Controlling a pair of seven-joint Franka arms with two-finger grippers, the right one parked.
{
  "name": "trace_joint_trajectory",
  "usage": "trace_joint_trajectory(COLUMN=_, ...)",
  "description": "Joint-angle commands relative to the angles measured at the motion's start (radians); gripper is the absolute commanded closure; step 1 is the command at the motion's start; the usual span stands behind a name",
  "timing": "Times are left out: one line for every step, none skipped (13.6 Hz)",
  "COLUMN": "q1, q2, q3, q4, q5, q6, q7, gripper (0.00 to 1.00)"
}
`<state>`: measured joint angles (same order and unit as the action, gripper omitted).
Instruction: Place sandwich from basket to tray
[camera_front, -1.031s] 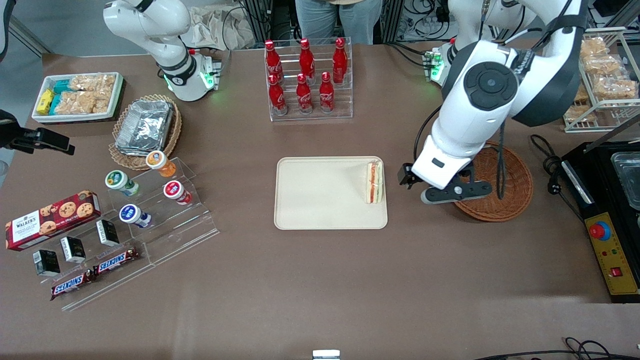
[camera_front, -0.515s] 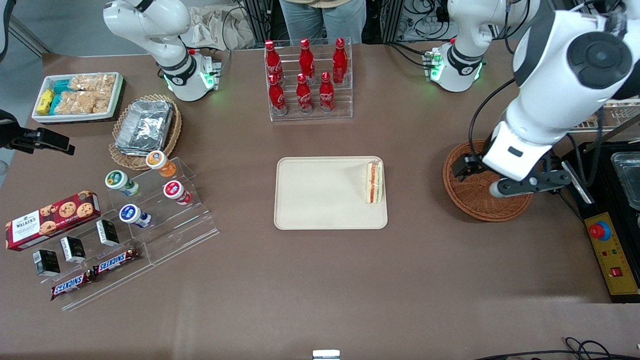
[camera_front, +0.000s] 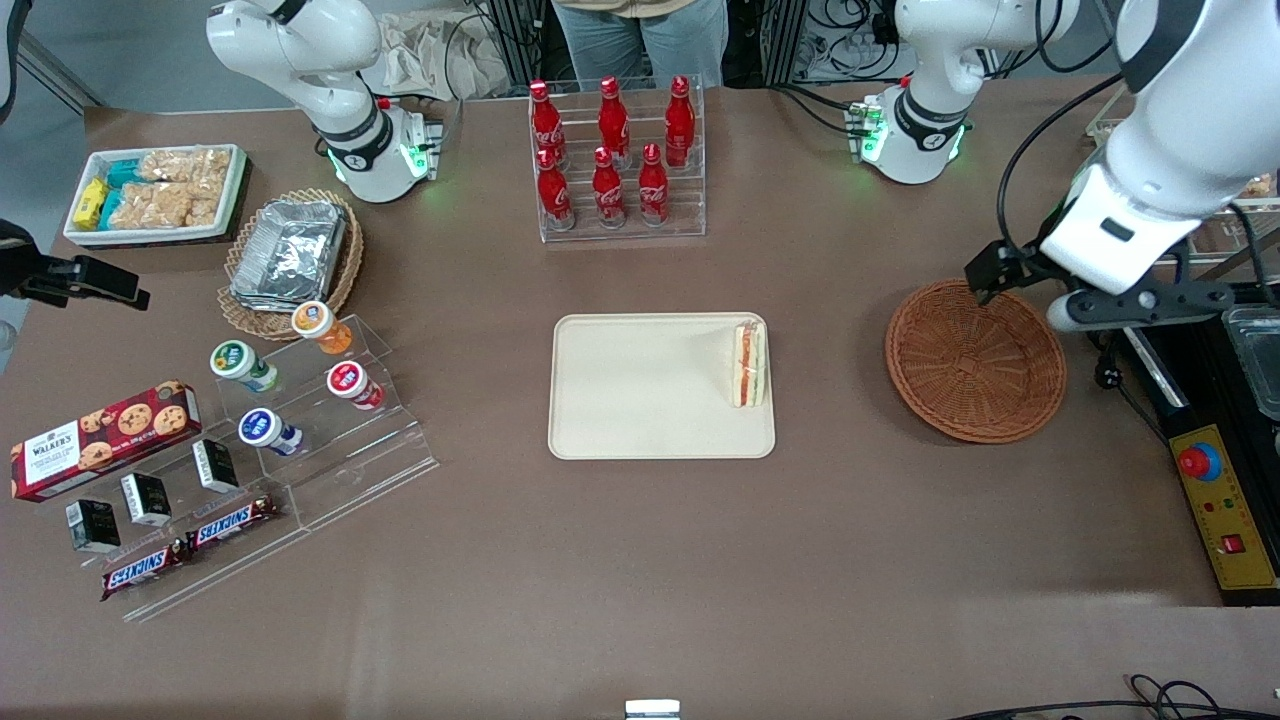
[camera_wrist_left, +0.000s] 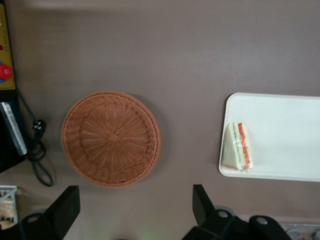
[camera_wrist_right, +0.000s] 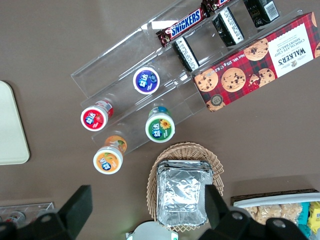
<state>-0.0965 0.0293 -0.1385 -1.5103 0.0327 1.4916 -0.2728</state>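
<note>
My gripper (camera_wrist_left: 135, 210) hangs high above the tabletop near the working arm's end, its two fingers spread wide with nothing between them, as the wrist view shows. In the front view my gripper (camera_front: 1020, 285) sits just above the rim of the basket (camera_front: 975, 361) on the side farther from the front camera.

The sandwich (camera_front: 748, 363) lies on the tray (camera_front: 640, 400), a triangular wedge on its side, hard against the tray edge that faces the basket, its orange-red and green filling showing along the cut face. The tray itself sits mid-table, well apart from the round reddish-brown wicker basket, which holds nothing.

By my reading the job is done: the sandwich is out of the basket and fully inside the tray's low rim, and I hold nothing. What may be left is only to take my arm clear and park it.

One caution: the wedge rests close to the rim, so any brush past that edge could tip it off.

Farther from the front camera than the tray stands a clear rack of red cola bottles (camera_front: 610, 150).
</note>
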Motion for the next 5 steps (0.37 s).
trace_joint_trajectory(q1=0.023, q2=-0.042, q3=0.007, q4=-0.021, q5=-0.016, q6=-0.028, q7=0.033, gripper=0.00)
trace_joint_trajectory(q1=0.026, q2=-0.043, q3=0.007, q4=-0.022, q5=-0.016, q6=-0.028, q7=0.033, gripper=0.00)
trace_joint_trajectory(q1=0.027, q2=-0.046, q3=0.011, q4=-0.022, q5=-0.016, q6=-0.030, q7=0.033, gripper=0.00)
trace_joint_trajectory(q1=0.027, q2=-0.046, q3=0.022, q4=-0.022, q5=-0.017, q6=-0.033, q7=0.035, gripper=0.00)
trace_joint_trajectory(q1=0.027, q2=-0.046, q3=0.026, q4=-0.024, q5=-0.017, q6=-0.036, q7=0.035, gripper=0.00)
